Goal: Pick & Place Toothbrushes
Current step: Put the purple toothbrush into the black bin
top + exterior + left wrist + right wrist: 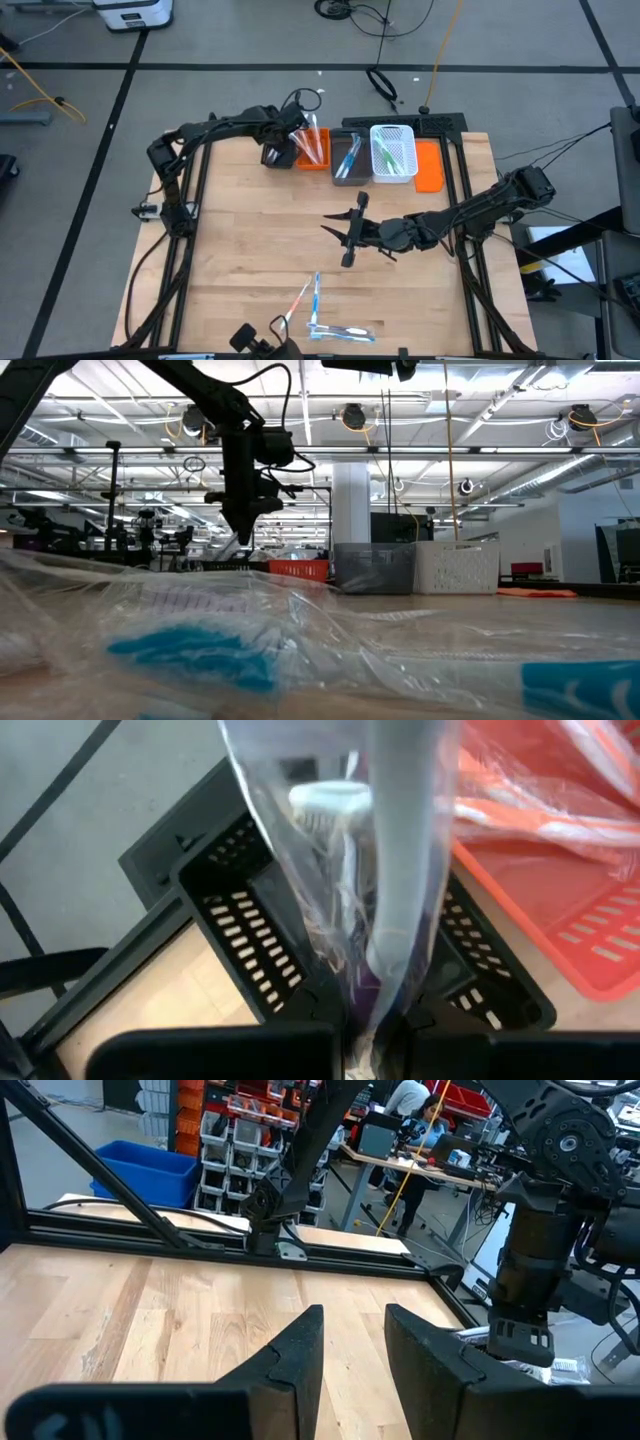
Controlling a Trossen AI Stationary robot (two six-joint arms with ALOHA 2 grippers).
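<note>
Currently the left gripper (365,1040) is clamped on a wrapped toothbrush (395,870), hanging over the black bin (260,920) just beside the orange bin (312,150). Risk: the slack wrapper snags, dropping it outside. The right gripper (345,232) waits part-open, empty, well apart from the bins.

Smooth wooden table (260,240), glossy plastic-wrapped toothbrushes (340,331)

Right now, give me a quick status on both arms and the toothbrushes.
Left gripper shut on a bagged toothbrush, over the black bin. Right gripper open, empty, mid-table. More toothbrushes wait at front edge.
</note>
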